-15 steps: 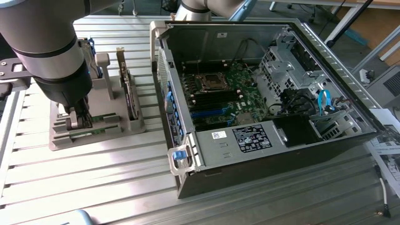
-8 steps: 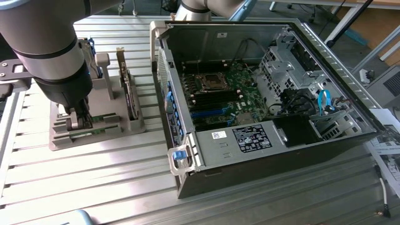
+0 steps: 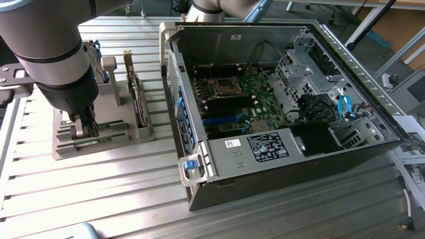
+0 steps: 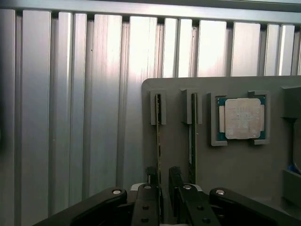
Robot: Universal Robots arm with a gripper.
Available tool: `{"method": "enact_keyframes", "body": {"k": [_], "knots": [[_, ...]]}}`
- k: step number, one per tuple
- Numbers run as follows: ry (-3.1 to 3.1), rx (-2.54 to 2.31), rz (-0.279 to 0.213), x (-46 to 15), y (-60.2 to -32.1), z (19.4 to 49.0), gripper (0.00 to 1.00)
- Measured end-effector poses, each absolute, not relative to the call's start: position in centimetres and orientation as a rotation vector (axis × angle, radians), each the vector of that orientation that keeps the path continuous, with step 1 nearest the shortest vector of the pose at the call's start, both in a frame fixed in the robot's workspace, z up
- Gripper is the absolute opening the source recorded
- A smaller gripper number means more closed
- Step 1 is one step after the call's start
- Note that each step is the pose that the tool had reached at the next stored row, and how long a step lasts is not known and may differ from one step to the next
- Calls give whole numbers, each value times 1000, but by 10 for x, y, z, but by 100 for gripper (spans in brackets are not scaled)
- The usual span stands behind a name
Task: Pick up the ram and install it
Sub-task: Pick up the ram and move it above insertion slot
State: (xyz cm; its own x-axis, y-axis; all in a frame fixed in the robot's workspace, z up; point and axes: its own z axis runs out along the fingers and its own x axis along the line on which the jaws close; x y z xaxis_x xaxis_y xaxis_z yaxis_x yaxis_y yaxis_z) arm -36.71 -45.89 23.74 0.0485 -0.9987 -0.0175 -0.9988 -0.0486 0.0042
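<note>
- The gripper (image 4: pixel 162 175) is down over the grey holder (image 4: pixel 176 141) on the slatted metal table (image 4: pixel 70 117); its jaws stand apart with a clear gap between them and grasp nothing
- The ram (image 4: pixel 158 136) is a thin green stick standing on edge in a slot of the holder; it runs between the two black fingertips (image 4: pixel 151 174), nearer one of them than the other; whether that one touches it I cannot tell
- A second stick (image 4: pixel 193 136) of the same kind stands in the next slot, parallel to the first and just outside the jaws
- A square silver processor (image 4: pixel 242 117) lies flat in its own recess of the holder, beyond the second stick
- In the exterior view the arm (image 3: pixel 47 55) reaches down to the holder at the exterior view's left; a dark card (image 3: pixel 137 94) stands upright in the holder, just beside the gripper
- The open computer case (image 3: pixel 226 164) lies on the table to the exterior view's right of the holder, apart from it; its green motherboard (image 3: pixel 246 94) is exposed
</note>
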Motion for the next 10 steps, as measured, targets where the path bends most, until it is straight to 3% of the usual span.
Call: {"method": "enact_keyframes", "body": {"k": [10], "knots": [[2161, -2268, 24, -367, -459, 229, 24]]}}
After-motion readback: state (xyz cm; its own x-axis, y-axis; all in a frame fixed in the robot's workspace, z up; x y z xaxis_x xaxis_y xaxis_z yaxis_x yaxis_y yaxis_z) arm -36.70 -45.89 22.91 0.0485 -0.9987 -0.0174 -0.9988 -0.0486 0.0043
